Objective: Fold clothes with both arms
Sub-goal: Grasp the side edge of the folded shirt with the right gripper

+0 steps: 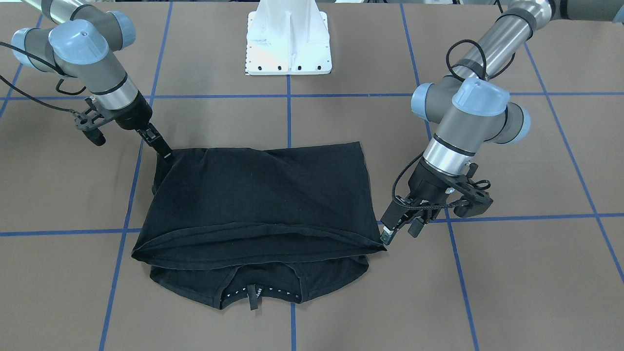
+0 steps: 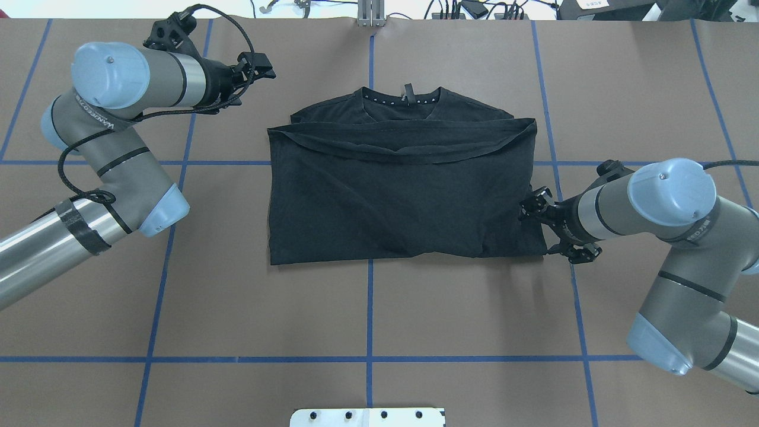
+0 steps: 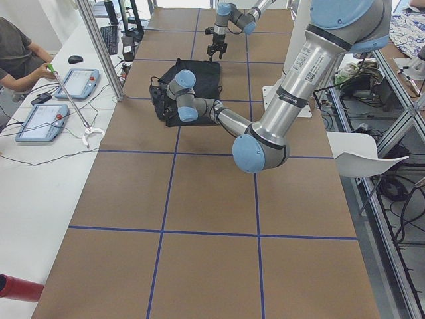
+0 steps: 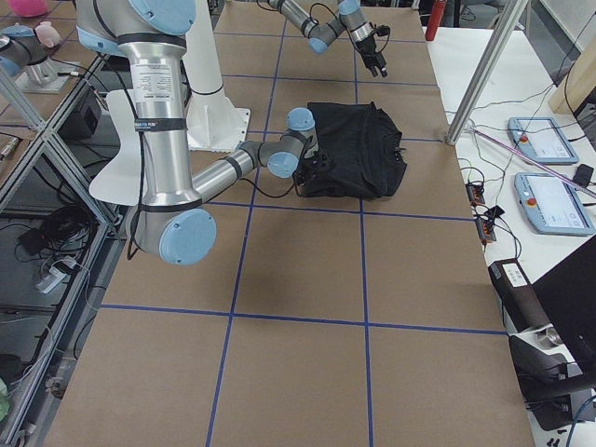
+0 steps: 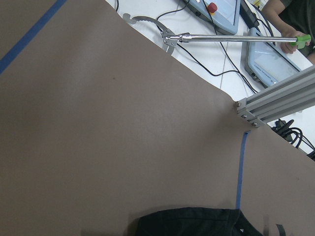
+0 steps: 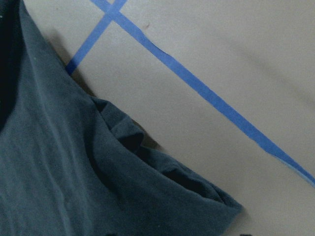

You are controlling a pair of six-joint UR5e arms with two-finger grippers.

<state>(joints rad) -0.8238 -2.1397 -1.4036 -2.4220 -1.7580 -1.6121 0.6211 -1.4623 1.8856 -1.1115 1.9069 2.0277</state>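
Two arms reach over the brown worktop (image 2: 474,308), one from each end. Furthest left in the overhead view, the left arm (image 2: 118,172) bends toward the far edge. The left tool (image 1: 400,235) hangs with its fingers spread apart and nothing between them, just off the far left corner of the t-shirt (image 2: 391,196). That black t-shirt lies in the middle of the worktop's width, nearer the far edge than the robot's edge. It is folded in half: the lower part is brought up over the chest and stops just short of the collar (image 2: 409,99), which points to the far edge and shows its dotted neck tape. At the shirt's right edge, by the corner nearest the robot, the right tool (image 1: 166,154) has its fingers still wide open, just starting to close. The right arm (image 2: 676,196) comes in from the worktop's right end.
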